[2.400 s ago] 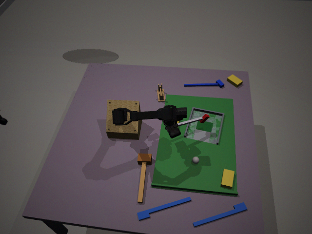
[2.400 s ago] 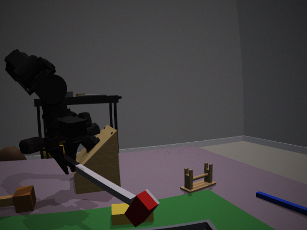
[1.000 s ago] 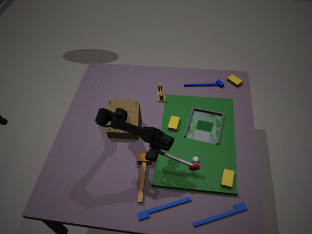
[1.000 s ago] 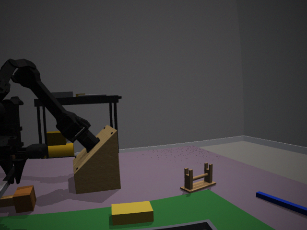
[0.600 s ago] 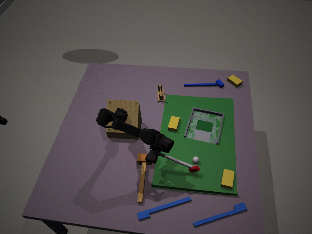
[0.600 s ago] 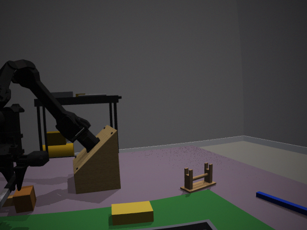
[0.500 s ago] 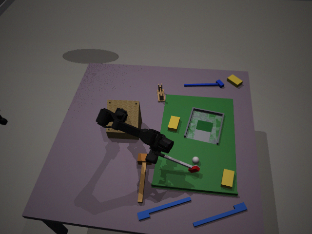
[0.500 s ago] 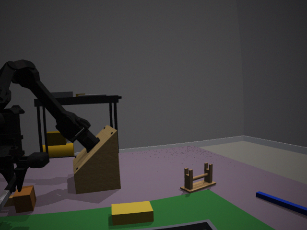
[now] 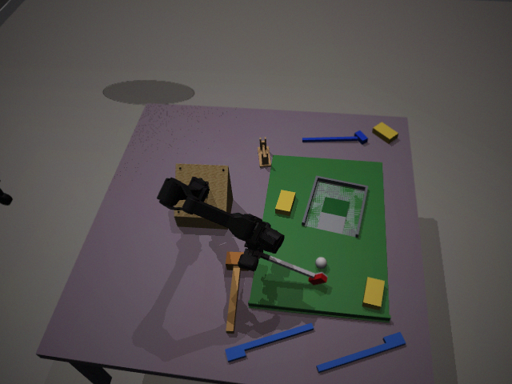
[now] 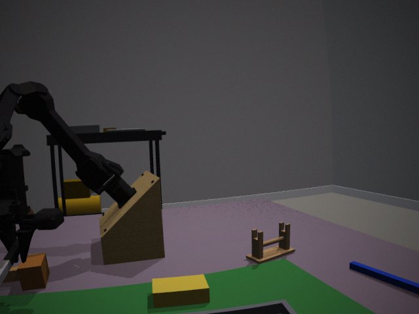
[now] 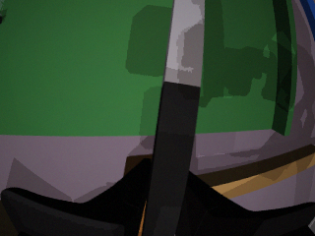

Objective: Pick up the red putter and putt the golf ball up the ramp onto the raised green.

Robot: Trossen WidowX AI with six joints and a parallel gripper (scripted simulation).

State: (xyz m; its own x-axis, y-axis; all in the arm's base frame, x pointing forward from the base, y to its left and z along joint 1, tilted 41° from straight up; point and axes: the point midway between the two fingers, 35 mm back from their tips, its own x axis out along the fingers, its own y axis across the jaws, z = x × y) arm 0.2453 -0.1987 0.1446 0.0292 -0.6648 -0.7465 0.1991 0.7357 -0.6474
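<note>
My gripper is shut on the black handle of the red putter, over the left edge of the green mat. The putter's pale shaft slants down to the right to its red head. The white golf ball is on the mat, just beyond the head on the ramp side, with a small gap between them. The light ramp leads up to the dark green raised green, inside a grey border. Head and ball are outside the exterior view and the wrist view.
Yellow blocks sit on the green mat. An orange mallet lies beside the mat, below my gripper. Blue clubs lie off the mat. A small wooden stand is at its far left corner.
</note>
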